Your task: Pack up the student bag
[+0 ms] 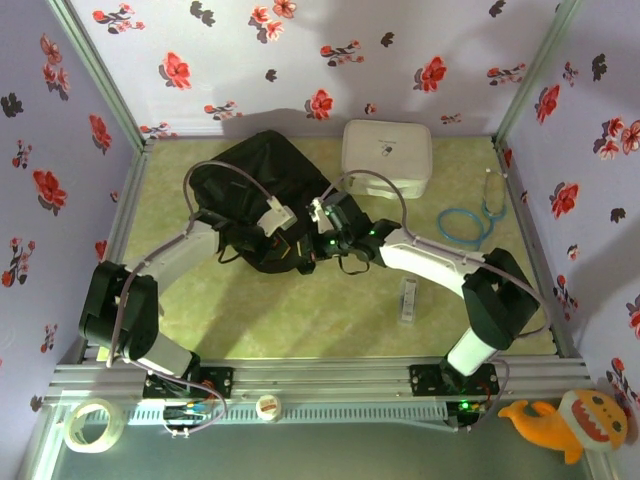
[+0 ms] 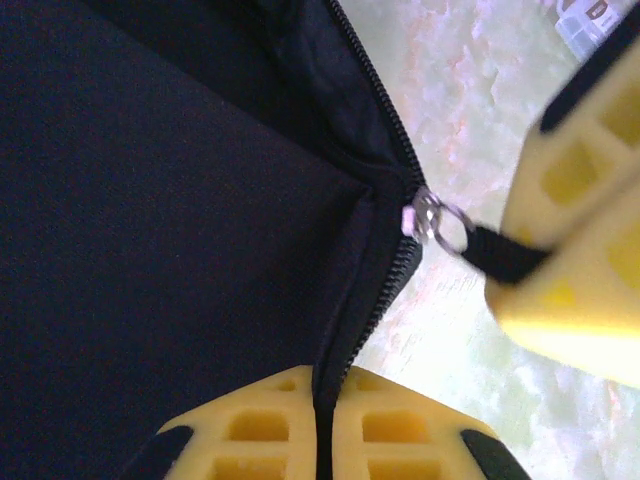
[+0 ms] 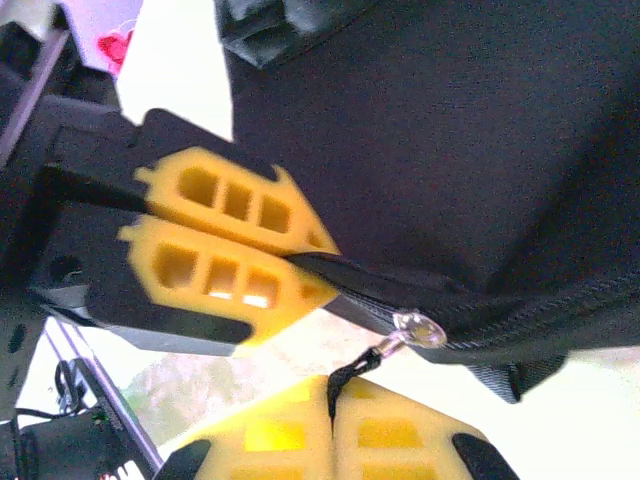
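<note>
The student bag lay slumped on the far middle of the table, a black heap of soft fabric with no frame to hold its shape. It looked light and floppy, likely to sag and fold wherever it was lifted, and to drag along the surface rather than stay put if pulled from one side only. The weave seemed matte and easy to pinch. The firmest places to take it appeared to be the stitched seam along the zip and the zip pull, not the loose panels. Both arms met at its near right edge. In the left wrist view the left gripper had its yellow fingers pressed fully together on the bag's fabric edge, right on the zipper line below the metal slider. The right gripper was likewise clamped tight, its fingers nipping the black tab of the zip pull, which ran taut from the slider. That suggested one arm anchoring the cloth while the other worked the zip. Behind and to the right, apart from the bag, sat a white zip case, and nearer the arms a small clear item lay on the table.
</note>
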Action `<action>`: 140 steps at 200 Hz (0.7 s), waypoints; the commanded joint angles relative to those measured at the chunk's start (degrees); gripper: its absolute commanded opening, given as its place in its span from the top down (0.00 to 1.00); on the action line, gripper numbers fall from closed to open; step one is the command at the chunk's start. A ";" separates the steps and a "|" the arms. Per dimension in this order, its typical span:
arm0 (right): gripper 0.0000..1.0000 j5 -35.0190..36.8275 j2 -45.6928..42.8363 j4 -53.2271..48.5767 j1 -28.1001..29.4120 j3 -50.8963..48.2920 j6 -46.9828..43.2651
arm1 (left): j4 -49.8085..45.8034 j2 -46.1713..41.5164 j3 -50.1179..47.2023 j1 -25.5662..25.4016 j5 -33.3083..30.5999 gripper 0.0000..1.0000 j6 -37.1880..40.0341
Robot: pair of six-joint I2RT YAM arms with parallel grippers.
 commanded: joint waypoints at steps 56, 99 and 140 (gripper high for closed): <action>1.00 3.83 -4.65 3.31 -2.10 -4.73 0.83 | 0.67 -0.61 -1.29 2.50 2.82 0.93 -1.04; 0.56 8.65 -9.61 0.37 -8.22 -6.22 4.45 | -0.75 -4.27 -3.90 2.57 1.96 0.93 3.05; 0.51 5.68 -2.50 -0.93 -12.18 1.81 9.85 | -0.08 -7.62 -6.19 2.01 0.93 0.93 8.71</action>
